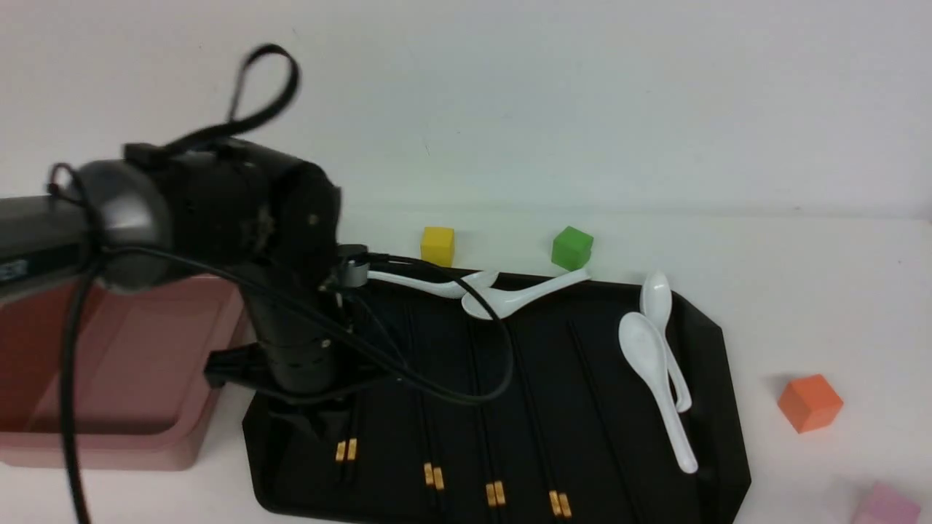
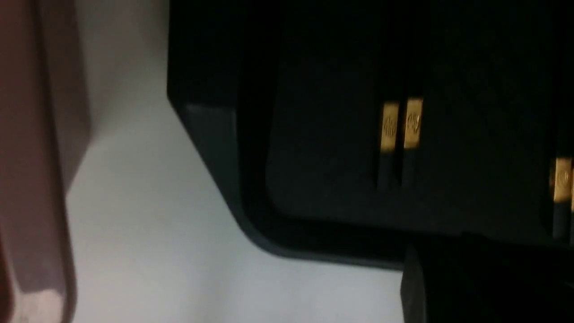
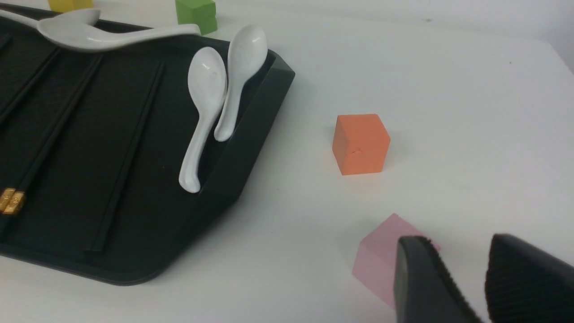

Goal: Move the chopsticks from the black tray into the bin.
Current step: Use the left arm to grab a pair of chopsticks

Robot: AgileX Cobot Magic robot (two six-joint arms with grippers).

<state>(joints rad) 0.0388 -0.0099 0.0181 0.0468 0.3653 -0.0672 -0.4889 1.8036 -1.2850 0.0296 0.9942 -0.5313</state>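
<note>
Left arm [image 1: 218, 211] blocks chopsticks [image 1: 433, 477]; spoons [image 1: 655, 371], cubes [image 1: 810, 402] lie around.

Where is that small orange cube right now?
In the front view the small orange cube sits on the white table, on the robot's right, apart from the right rim of the glossy black tray, with a pale pink cube nearer the robot.
</note>
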